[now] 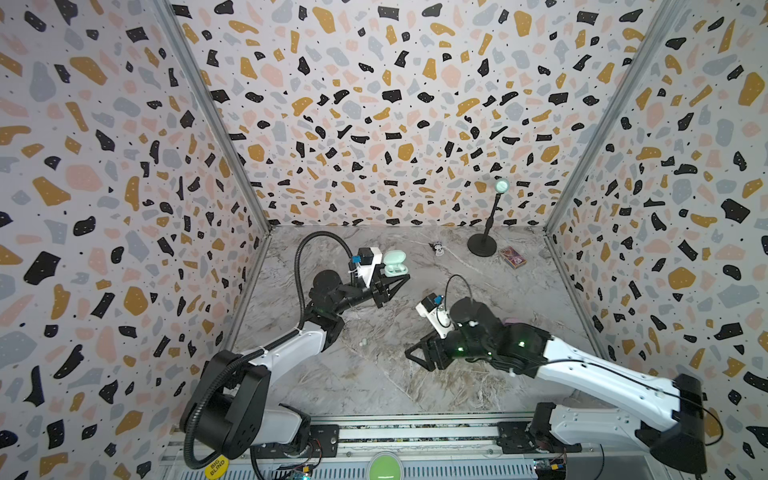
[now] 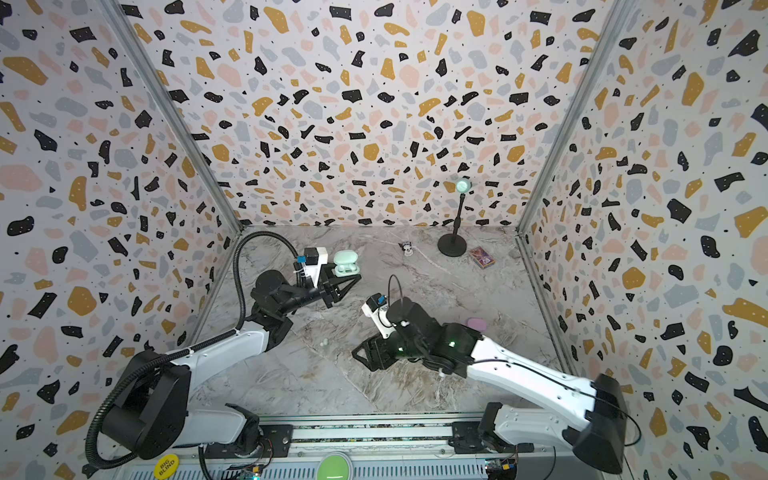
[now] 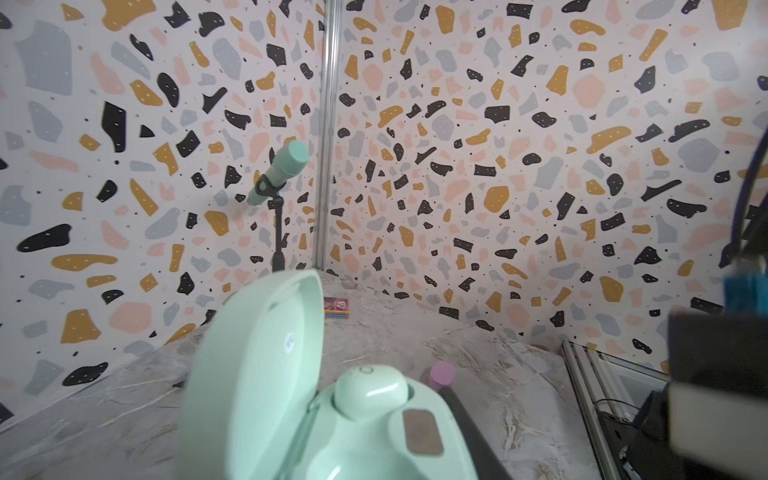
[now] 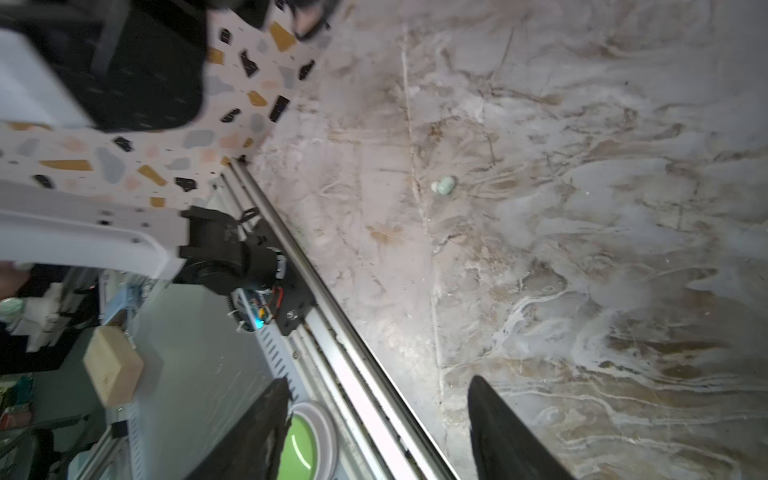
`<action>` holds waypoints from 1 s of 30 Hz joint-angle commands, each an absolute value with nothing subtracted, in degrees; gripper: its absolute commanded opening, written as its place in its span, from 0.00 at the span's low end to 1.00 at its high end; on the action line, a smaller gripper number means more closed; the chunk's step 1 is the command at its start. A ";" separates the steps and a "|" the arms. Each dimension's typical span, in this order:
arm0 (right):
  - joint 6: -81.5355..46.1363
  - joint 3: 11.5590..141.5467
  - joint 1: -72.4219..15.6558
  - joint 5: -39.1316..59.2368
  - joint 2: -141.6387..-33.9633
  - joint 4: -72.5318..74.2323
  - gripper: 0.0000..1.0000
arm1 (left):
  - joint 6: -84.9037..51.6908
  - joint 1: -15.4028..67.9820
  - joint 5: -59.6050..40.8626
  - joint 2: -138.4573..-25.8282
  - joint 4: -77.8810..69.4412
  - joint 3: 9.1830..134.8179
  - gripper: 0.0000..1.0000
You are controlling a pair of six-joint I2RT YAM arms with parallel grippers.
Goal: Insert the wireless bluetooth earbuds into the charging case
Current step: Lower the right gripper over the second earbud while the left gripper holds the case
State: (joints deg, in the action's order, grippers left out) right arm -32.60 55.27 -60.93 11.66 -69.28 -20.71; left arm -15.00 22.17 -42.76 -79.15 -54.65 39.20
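The left end effector (image 1: 397, 277) is clamping the open mint charging case (image 1: 394, 264) near the middle, with one mint bud (image 3: 370, 392) sitting in its socket. The right end effector (image 1: 417, 356), spread wide and empty, is hovering near the loose mint earbud (image 1: 363, 342) lying on the worktop (image 1: 374, 386) between the arms. It should be straddling that tiny bud squarely and sinking low before closing gently, lest the bud skitter away.

White shells (image 1: 291, 345) over black joints — a ribbed black hose (image 1: 300, 266) loops behind the left pincer (image 1: 400, 277). Behind the right pincer (image 1: 417, 359), small green lights (image 1: 459, 350) glow.
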 commanded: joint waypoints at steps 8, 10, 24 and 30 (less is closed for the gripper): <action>-32.80 64.60 -66.81 -3.05 -95.17 -11.61 0.69 | -15.09 16.11 -43.93 -83.87 -59.69 42.04 0.04; -31.82 67.38 -67.16 -4.33 -99.77 -11.73 0.69 | -15.45 15.22 -43.94 -84.36 -59.72 42.27 0.04; -26.71 89.10 -66.78 -10.03 -121.02 -19.33 0.69 | -15.63 11.87 -44.38 -85.70 -59.16 43.27 0.04; -27.40 94.60 -65.85 -11.73 -125.48 -24.40 0.69 | -15.90 11.67 -44.31 -85.61 -60.03 42.63 0.04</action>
State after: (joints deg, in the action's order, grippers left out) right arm -27.77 91.79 -66.32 -9.26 -125.10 -19.09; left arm -15.70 12.01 -43.07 -85.54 -55.79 41.67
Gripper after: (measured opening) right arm 0.687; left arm 0.429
